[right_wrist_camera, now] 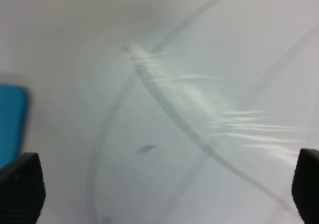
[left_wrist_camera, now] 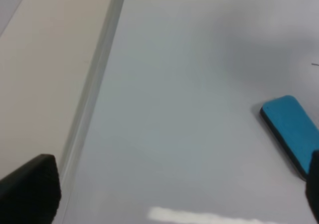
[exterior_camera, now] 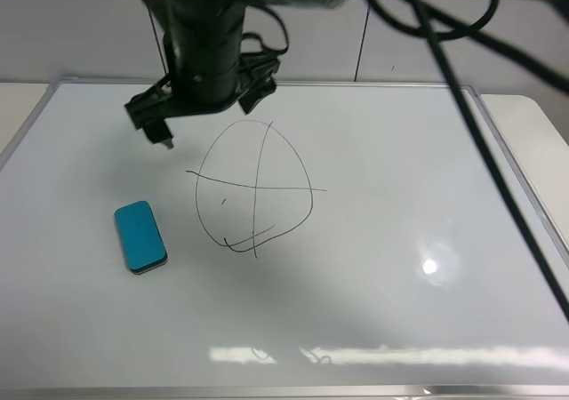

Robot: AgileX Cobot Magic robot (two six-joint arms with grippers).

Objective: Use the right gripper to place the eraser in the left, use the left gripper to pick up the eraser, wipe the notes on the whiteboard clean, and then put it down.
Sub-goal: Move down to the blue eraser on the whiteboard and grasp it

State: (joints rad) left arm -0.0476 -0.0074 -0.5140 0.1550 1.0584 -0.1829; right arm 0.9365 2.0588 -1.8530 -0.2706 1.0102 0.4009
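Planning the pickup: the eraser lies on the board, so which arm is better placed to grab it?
Probably left. The left gripper, open, faces the eraser on the board's left side; the right gripper is over the scribble.

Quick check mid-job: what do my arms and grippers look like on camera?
The right arm is black and cylindrical, trailing thick black cables. The right gripper has blocky black jaws with a fine grid texture. The left gripper shows only plain black jaw tips. No markings are visible.
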